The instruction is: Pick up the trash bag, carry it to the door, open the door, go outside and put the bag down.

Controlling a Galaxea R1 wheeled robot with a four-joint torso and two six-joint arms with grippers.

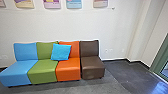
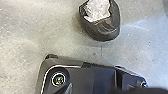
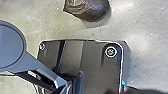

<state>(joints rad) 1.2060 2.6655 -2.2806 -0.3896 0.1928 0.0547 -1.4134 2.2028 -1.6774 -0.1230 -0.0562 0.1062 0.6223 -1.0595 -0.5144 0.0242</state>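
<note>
A dark trash bag (image 2: 101, 28) with pale, crumpled material at its top shows in the left wrist view, on the grey floor and a short way off the robot's base plate. The same dark bag (image 3: 87, 10) appears in the right wrist view, cut off by the picture's border. Neither gripper has hold of it. At the far right of the head view stands a green-framed glass door or window (image 1: 160, 60); which of the two is unclear.
Against the white wall stands a row of joined seats, blue (image 1: 18, 70), green, orange (image 1: 68, 68) and brown (image 1: 93, 67), with a bright blue cushion (image 1: 61, 52) on it. Posters hang above. Dark floor (image 1: 130, 75) stretches from the seats toward the green frame.
</note>
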